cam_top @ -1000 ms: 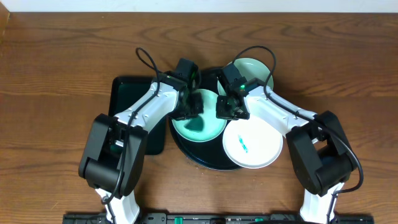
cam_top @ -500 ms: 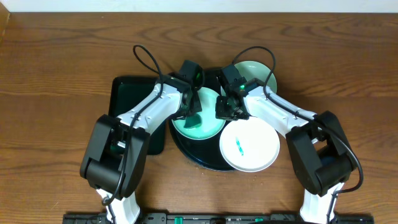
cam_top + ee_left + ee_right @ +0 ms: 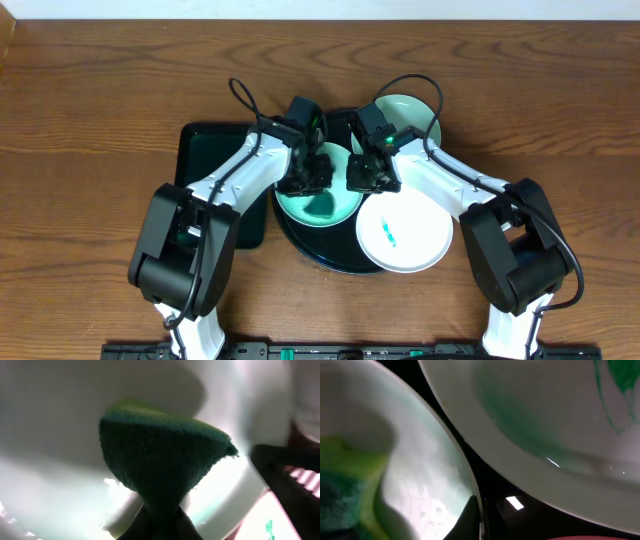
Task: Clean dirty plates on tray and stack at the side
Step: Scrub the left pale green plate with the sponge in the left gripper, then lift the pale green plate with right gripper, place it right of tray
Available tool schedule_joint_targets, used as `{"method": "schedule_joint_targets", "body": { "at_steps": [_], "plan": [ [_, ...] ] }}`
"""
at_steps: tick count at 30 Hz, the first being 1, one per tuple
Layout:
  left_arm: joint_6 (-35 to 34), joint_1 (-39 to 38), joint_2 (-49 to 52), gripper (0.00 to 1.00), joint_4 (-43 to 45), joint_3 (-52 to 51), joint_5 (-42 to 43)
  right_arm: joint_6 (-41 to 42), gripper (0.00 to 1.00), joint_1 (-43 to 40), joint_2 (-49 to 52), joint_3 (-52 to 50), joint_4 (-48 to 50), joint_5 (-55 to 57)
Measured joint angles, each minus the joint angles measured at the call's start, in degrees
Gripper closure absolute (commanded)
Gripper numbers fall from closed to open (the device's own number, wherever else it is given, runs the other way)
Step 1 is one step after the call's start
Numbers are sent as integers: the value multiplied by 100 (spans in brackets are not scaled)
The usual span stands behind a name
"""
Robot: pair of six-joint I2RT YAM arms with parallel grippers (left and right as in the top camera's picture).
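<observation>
The black tray (image 3: 305,245) holds three plates. My left gripper (image 3: 316,172) is shut on a green sponge (image 3: 160,455) and presses it onto the left mint plate (image 3: 300,205), which also shows in the left wrist view (image 3: 55,490). My right gripper (image 3: 364,176) is shut on that plate's right rim (image 3: 478,510). A white plate (image 3: 415,235) with a teal smear (image 3: 389,234) lies at the tray's front right; it also shows in the right wrist view (image 3: 535,415). A pale-mint plate (image 3: 412,112) sits at the back right, partly hidden by the right arm.
A dark green rectangular tray (image 3: 200,150) lies left of the black tray, mostly under my left arm. Both arms cross over the tray's middle. Bare wooden table (image 3: 100,100) surrounds everything.
My left gripper shifted slightly with the sponge, staying over the mint plate. The front white plate shifted slightly left, then back right. The right gripper kept its hold.
</observation>
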Motion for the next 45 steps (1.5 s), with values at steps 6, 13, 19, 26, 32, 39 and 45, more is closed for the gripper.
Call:
{"method": "schedule_joint_targets", "body": {
  "at_steps": [6,13,19,26,32,39,45],
  "plan": [
    [-114,-22,0,93,601,-4,-933,0,99,-2,0,0,4,0],
    [-479,-55,0,93,214,4,-2015,0,99,0,0,0,35,0],
    [-299,-17,0,93,-374,26,-1456,-2,99,0,0,0,50,0],
    [221,13,0,93,-247,22,122,-2,99,2,0,0,33,-2],
    [216,-22,0,93,282,20,264,-2,99,2,0,0,28,-9],
    [-216,-22,0,93,271,20,-1132,0,99,2,0,0,33,-15],
    [-389,103,0,93,-566,243,-1740,0,99,2,0,0,37,-17]
  ]
}}
